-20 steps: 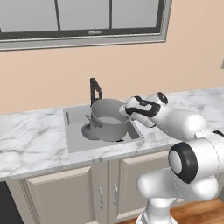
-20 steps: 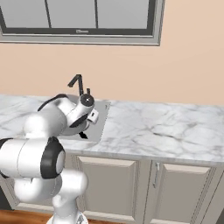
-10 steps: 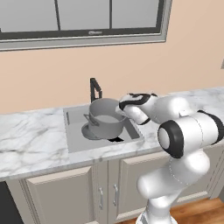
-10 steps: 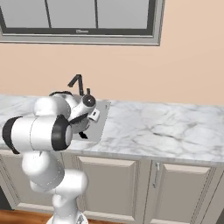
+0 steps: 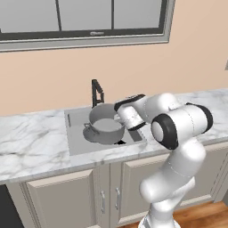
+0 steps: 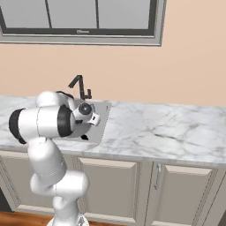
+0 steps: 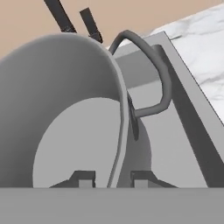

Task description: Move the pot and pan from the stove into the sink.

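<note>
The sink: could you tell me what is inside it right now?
The pot stands in the sink, and the gripper is open around the pot's rim. The basin floor beneath the pot and behind the arm is covered, so I cannot say whether the pan is there.

1. On my left base feed the pot (image 5: 106, 124) is plain grey metal, paler inside, with thin darker grey loop handles.
2. The sink (image 5: 76, 133) is a flat mid-grey basin; its faucet (image 5: 96, 92) is solid black.
3. The counter (image 5: 31, 142) I see is white marble with soft grey veining.
4. The cabinets (image 5: 58, 198) below are pale beige-grey with slim silver pulls.
5. The wall (image 5: 53, 75) is peach; the window frame (image 5: 89, 36) is grey with a dark inner sill.
6. The arm (image 5: 178, 124) is glossy white with black joint rings.
7. On my hand feed the gripper (image 7: 113, 178) shows grey finger tips.
</note>
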Robot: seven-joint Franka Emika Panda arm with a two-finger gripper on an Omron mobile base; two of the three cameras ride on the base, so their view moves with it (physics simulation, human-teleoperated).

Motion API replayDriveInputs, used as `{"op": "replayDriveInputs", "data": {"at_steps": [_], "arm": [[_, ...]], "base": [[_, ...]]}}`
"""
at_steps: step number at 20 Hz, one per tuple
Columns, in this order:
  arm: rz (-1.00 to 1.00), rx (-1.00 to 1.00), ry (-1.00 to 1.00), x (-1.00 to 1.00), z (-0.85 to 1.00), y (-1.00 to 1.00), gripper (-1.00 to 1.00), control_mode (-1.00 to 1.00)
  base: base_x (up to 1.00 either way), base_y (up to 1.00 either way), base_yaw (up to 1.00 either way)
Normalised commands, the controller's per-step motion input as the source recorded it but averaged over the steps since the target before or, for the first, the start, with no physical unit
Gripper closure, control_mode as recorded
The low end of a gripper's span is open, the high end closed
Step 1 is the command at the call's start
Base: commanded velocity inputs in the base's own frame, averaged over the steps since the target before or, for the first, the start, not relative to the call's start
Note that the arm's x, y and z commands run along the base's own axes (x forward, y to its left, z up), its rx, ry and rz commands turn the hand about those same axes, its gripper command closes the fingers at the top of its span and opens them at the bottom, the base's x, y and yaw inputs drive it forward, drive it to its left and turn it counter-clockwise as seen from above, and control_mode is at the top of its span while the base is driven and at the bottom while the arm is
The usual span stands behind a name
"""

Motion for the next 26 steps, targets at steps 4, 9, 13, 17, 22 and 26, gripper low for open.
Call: {"op": "replayDriveInputs", "data": {"at_steps": [4,9,13,17,22,26], "arm": [[0.00,-0.07,-0.07,0.16,-0.38,0.09,1.00,-1.00],[0.00,-0.01,-0.08,0.20,-0.29,0.03,1.00,-1.00],[0.00,-0.04,-0.01,-0.01,-0.23,0.03,1.00,-1.00],[0.03,-0.14,0.00,-0.10,-0.48,0.05,1.00,-1.00],[0.00,0.00,0.00,0.02,0.05,0.00,-1.00,-1.00],[0.00,0.02,0.00,0.00,0.89,0.00,-1.00,-1.00]], "base": [[0.00,0.00,0.00],[0.00,0.00,0.00],[0.00,0.00,0.00],[0.00,0.00,0.00],[0.00,0.00,0.00],[0.00,0.00,0.00]]}}
